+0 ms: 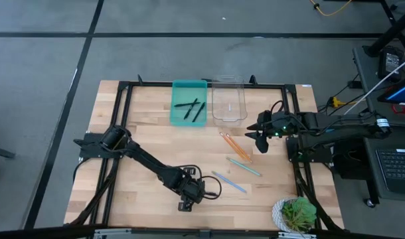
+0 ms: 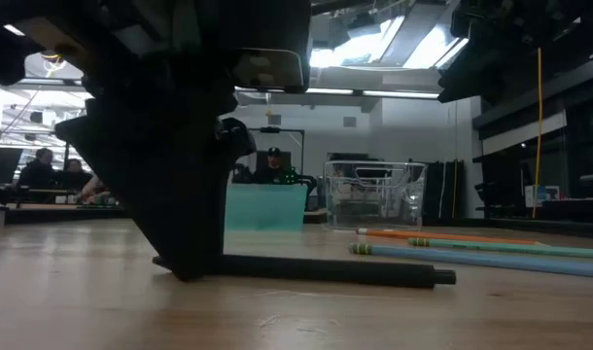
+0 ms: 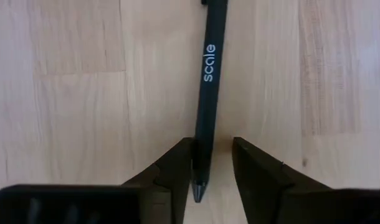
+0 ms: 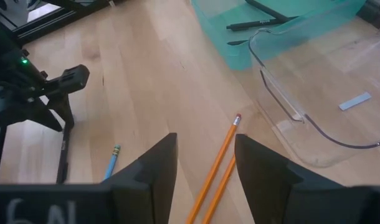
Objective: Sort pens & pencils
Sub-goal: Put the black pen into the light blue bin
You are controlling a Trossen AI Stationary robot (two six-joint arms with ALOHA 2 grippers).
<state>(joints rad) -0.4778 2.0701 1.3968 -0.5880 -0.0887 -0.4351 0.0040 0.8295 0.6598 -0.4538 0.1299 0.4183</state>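
Black stick pen with white "scale" lettering (image 3: 207,93) flat on the light wooden table (image 1: 143,133), near its front edge, tip lying between the 2 dark fingers of the left gripper (image 3: 213,174). Fingers spread, 1 touching or nearly touching the barrel on one side, the other just clear of it on the opposite side; not pinched. Same pen visible in the low view as a dark rod on the wood (image 2: 326,269), running out from under the lowered gripper. 3 more black pens (image 1: 191,108), 2 of them crossed, inside the teal rectangular tray (image 1: 176,89) at the far side of the table; 4 black pens visible in all. Beside the tray, touching or nearly so, a clear plastic rectangular bin (image 1: 229,101), holding no pencils. Right gripper (image 4: 205,165) raised above the table just right of the clear bin, fingers spread, holding nothing. 2 orange pencils (image 1: 234,147) side by side beneath and in front of it, near the bin. 2 light-blue pencils (image 1: 237,174) farther toward the front, 1 of them close to the orange pair, between the 2 arms. 4 pencils in all, every one loose on the wood. Small green potted plant (image 1: 295,214) at the front right corner.
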